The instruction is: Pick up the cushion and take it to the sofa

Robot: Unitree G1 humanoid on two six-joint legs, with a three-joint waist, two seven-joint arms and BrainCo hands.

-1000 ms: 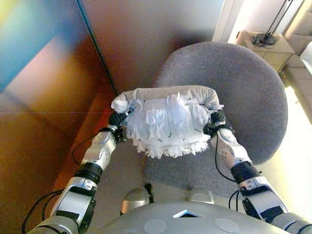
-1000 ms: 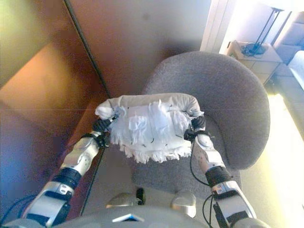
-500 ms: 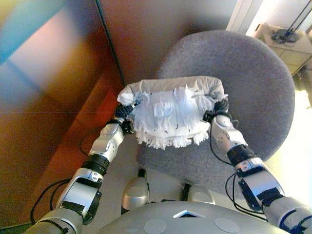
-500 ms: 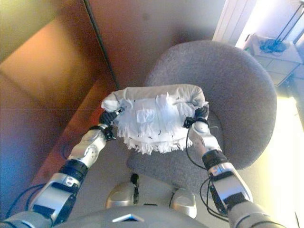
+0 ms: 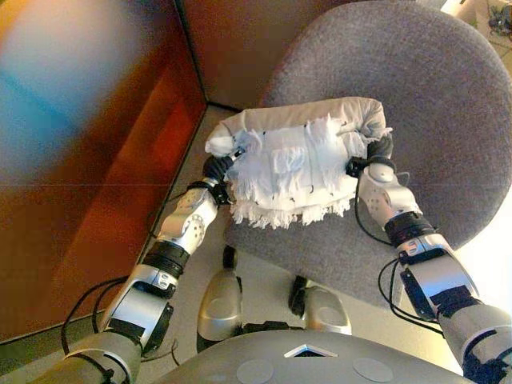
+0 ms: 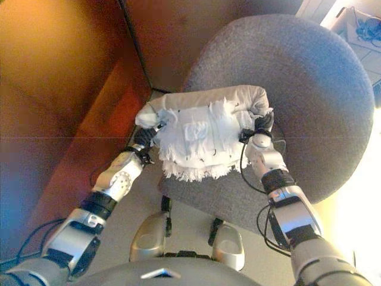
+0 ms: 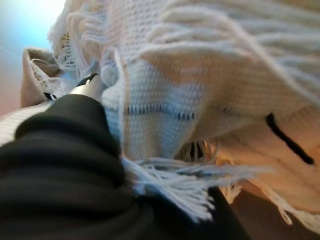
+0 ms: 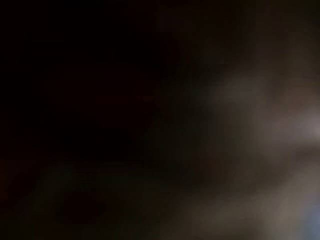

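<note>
The cushion (image 5: 296, 168) is white and knitted, with fringed edges, thin dark stitches and a beige rolled far edge. It is held up between my two hands over the seat of a grey chair (image 5: 448, 104). My left hand (image 5: 216, 170) is at its left end and my right hand (image 5: 378, 152) at its right end, both partly tucked behind the fabric. In the left wrist view the knit and fringe (image 7: 210, 100) hang right past the dark cover of my left hand (image 7: 65, 150). The right wrist view is dark and shows nothing clear.
A brown wooden panel wall (image 5: 96, 120) runs along the left, close to the chair. At the far right stands a pale side table (image 6: 360, 27) with cables on it. Pale floor (image 5: 264, 280) shows below the chair's front edge.
The whole picture has shifted, so the camera has moved; the chair now fills more of the upper view. The cushion stays between both hands.
</note>
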